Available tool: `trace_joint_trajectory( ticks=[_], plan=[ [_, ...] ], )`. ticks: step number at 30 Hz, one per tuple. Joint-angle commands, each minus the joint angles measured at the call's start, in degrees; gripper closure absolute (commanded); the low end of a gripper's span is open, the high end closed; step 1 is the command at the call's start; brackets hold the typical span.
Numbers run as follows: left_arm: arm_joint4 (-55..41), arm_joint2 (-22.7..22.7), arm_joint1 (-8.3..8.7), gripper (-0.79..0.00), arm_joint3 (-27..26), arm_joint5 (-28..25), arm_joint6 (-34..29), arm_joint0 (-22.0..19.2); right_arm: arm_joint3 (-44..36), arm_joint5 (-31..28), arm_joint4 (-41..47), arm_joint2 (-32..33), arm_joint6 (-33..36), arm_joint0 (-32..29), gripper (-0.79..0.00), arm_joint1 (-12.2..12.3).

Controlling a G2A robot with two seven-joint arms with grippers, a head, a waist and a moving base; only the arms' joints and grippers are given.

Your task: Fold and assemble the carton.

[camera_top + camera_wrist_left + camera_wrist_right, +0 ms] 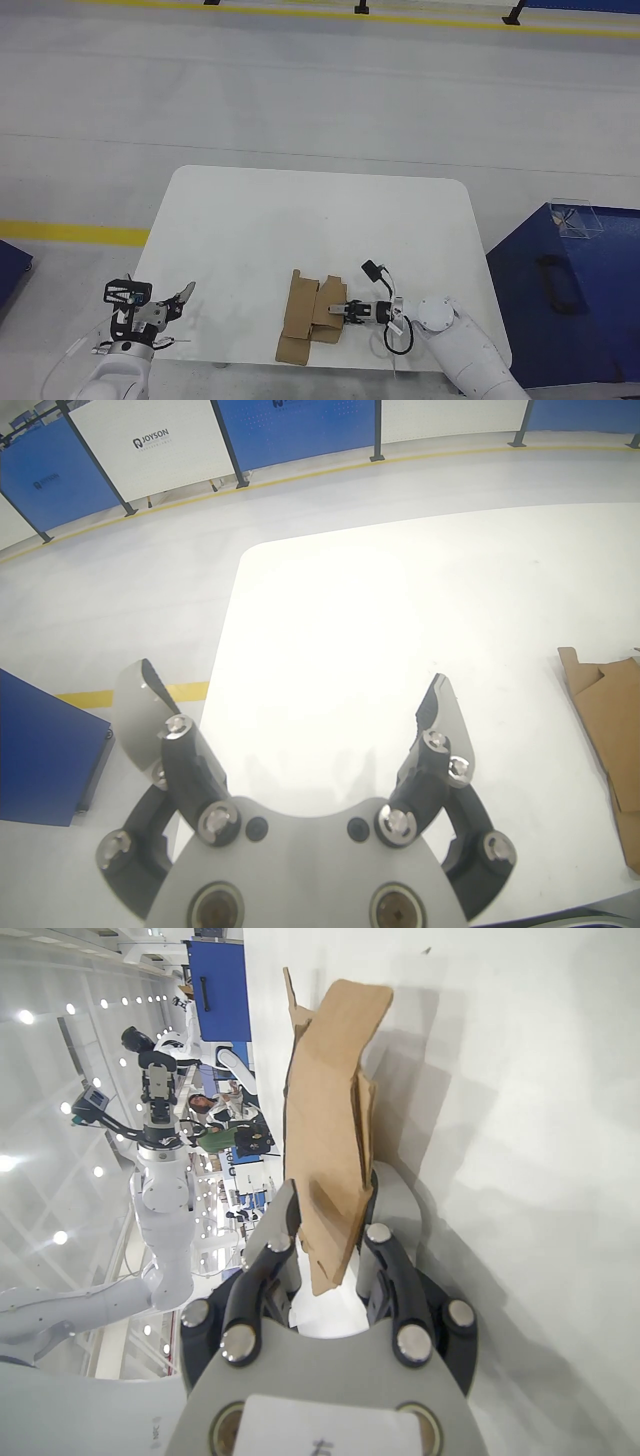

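A flat brown carton (310, 315) lies on the white table (300, 210) near its front edge, with its flaps spread. My right gripper (345, 312) is at the carton's right side, low over the table. In the right wrist view the right gripper (332, 1198) is closing around a flap of the carton (325, 1128), which is lifted off the tabletop. My left gripper (165, 300) hangs over the table's front left corner, well apart from the carton. It stands open (292, 672) with nothing between its fingers, and the carton's edge (610, 720) lies off to one side.
A blue cabinet (560, 290) stands right of the table with a clear plastic box (578, 218) on top. Another blue block (45, 760) sits on the floor by the table's left side. The back and middle of the tabletop are bare.
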Motion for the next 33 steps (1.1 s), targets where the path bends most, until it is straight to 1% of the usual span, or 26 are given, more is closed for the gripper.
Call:
trace_joint_trajectory(
  ticks=[1, 3, 6, 9, 11, 15, 18, 20, 23, 25, 28, 31, 33],
  plan=[
    [0.00, 0.00, 0.00, -0.785, 0.00, 0.00, 0.00, 0.00, 0.31, -1.16, 1.99, 0.31, 1.50, 0.19, 0.000, 0.00],
    [0.00, 0.00, 0.00, -0.785, 0.00, 0.00, 0.00, 0.00, 0.61, -2.08, 4.81, 0.83, 3.38, 0.35, 0.000, 0.00],
    [0.00, 0.00, 0.00, -0.785, 0.00, 0.00, 0.00, 0.00, 0.46, -4.23, 10.83, 2.23, 8.35, 0.68, 0.000, 0.18],
    [0.00, 0.00, 0.00, -0.785, 0.00, 0.00, 0.00, 0.00, -1.03, -4.38, 17.02, 5.04, 13.83, 2.12, 0.000, 0.82],
    [0.00, 0.00, 0.00, -0.785, 0.00, 0.00, 0.00, 0.00, -4.27, -3.14, 20.46, 7.58, 17.50, 2.76, 0.000, 1.61],
    [0.00, 0.00, 0.00, -0.785, 0.00, 0.00, 0.00, 0.00, -15.87, 5.00, 26.56, 14.79, 25.36, 2.21, 0.000, 4.02],
    [0.00, 0.00, 0.00, -0.785, 0.00, 0.00, 0.00, 0.00, -25.89, 14.28, 30.84, 21.17, 30.33, 0.88, 0.000, 5.83],
    [0.00, 0.00, 0.00, -0.785, 0.00, 0.00, 0.00, 0.00, -32.02, 19.85, 32.45, 24.96, 31.59, 0.08, 0.000, 6.81],
    [0.00, 0.00, 0.00, -0.785, 0.00, 0.00, 0.00, 0.00, -40.06, 26.25, 34.15, 28.56, 31.59, -1.15, 0.000, 7.90],
    [0.00, 0.00, 0.00, -0.785, 0.00, 0.00, 0.00, 0.00, -43.74, 29.00, 34.88, 30.45, 31.48, -1.44, 0.000, 8.38],
    [0.00, 0.00, 0.00, -0.785, 0.00, 0.00, 0.00, 0.00, -48.21, 30.94, 35.24, 31.95, 29.91, -1.73, 0.000, 8.77],
    [0.00, 0.00, 0.00, -0.785, 0.00, 0.00, 0.00, 0.00, -50.86, 32.92, 36.78, 32.00, 29.37, -1.93, 0.000, 8.96],
    [0.00, 0.00, 0.00, -0.785, 0.00, 0.00, 0.00, 0.00, -51.04, 34.48, 38.06, 31.78, 29.20, -1.76, 0.000, 9.05]
  ],
)
